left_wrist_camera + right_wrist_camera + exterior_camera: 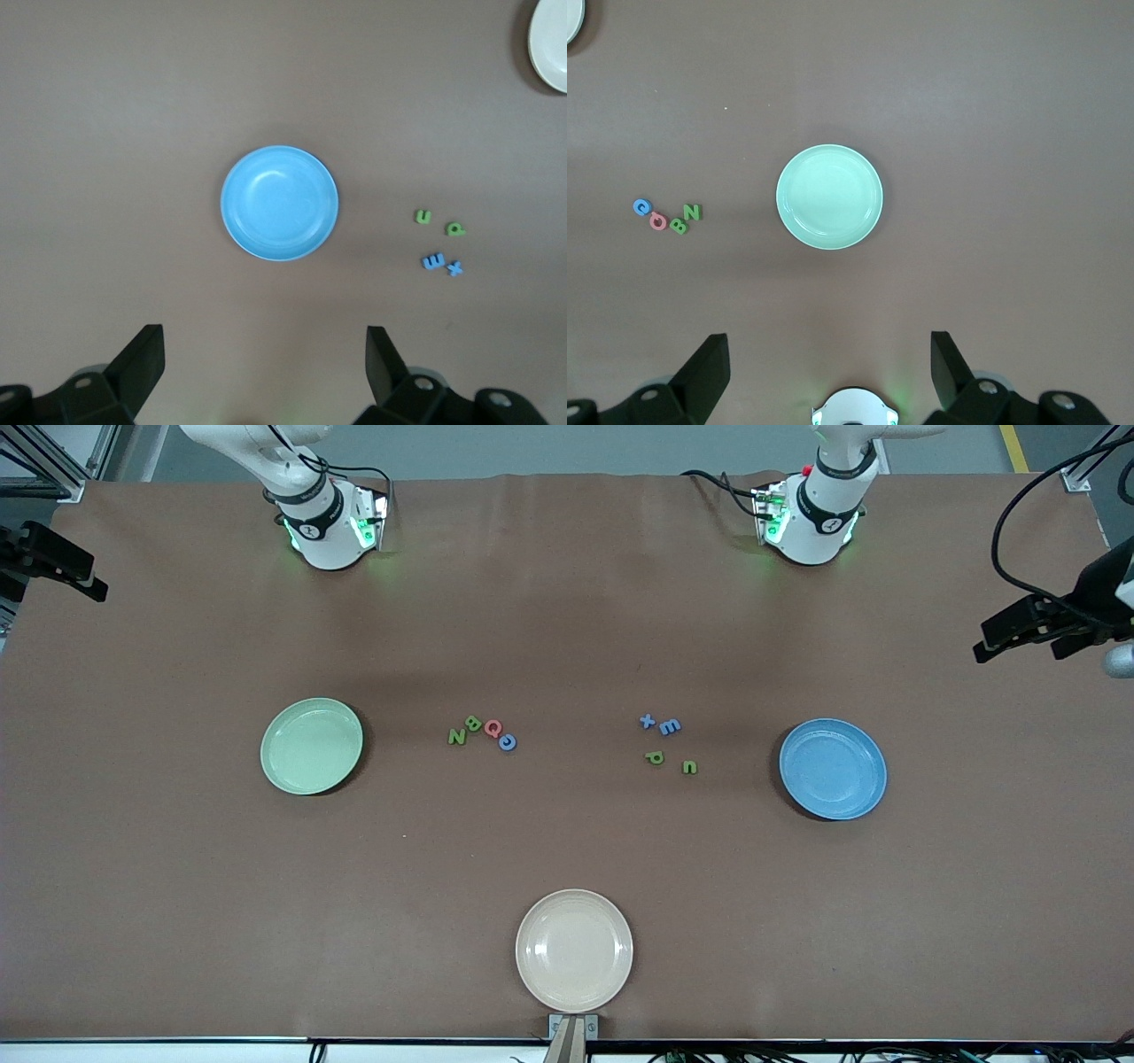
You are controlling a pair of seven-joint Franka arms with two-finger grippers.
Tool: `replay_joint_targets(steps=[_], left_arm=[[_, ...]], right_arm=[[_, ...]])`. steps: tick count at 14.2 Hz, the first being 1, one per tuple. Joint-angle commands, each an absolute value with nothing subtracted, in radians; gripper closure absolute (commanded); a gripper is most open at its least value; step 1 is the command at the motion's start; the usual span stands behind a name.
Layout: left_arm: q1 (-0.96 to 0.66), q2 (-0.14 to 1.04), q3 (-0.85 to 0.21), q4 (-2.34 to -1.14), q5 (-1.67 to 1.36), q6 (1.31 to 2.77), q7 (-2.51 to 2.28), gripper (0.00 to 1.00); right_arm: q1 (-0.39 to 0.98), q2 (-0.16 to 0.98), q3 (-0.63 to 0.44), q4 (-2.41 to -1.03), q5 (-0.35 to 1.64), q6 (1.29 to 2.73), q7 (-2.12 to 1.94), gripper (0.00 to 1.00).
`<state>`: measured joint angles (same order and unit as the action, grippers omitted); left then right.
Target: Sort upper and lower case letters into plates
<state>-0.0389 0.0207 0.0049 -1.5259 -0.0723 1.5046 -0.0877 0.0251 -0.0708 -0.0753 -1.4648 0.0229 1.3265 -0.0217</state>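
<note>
Two clusters of tiny letters lie mid-table between the plates. Green N, green B, red Q and blue C lie toward the pale green plate. Blue x, blue E, green p and green u lie toward the blue plate. Both plates hold nothing. My left gripper hangs open high above, looking down on the blue plate. My right gripper hangs open high above the green plate. Both hands show in the front view.
A cream plate sits near the table's front edge, nearer to the front camera than the letters. The arms' bases stand along the back edge. My black grippers jut in at the table's ends.
</note>
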Motion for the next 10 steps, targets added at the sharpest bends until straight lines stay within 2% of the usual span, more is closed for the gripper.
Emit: replay_joint_targets(steps=[1,3,9,10], left_arm=[[-0.063,0.066,-0.046,-1.54,-0.086,1.494,-0.179,0.0],[-0.089,0.103,-0.093,-1.58,-0.084,1.534,-0.28,0.0],[-0.126,0.118,-0.207,-1.896,-0.075,1.914,-0.495,0.0],[-0.13,0.132,-0.212,-1.928,-0.074,1.958,-0.509,0.0]], right_arm=[[0.023,-0.077,-0.074,-1.47,0.032,1.331,-0.003,0.0],[0.018,-0.058,-0.074,-1.468,0.028,1.335,-0.012,0.0],[-0.002,0.159,-0.078,-1.47,0.014,1.41,-0.015,0.0],[0.005,0.16,-0.078,-1.483,0.02,1.419,0.001,0.0]])
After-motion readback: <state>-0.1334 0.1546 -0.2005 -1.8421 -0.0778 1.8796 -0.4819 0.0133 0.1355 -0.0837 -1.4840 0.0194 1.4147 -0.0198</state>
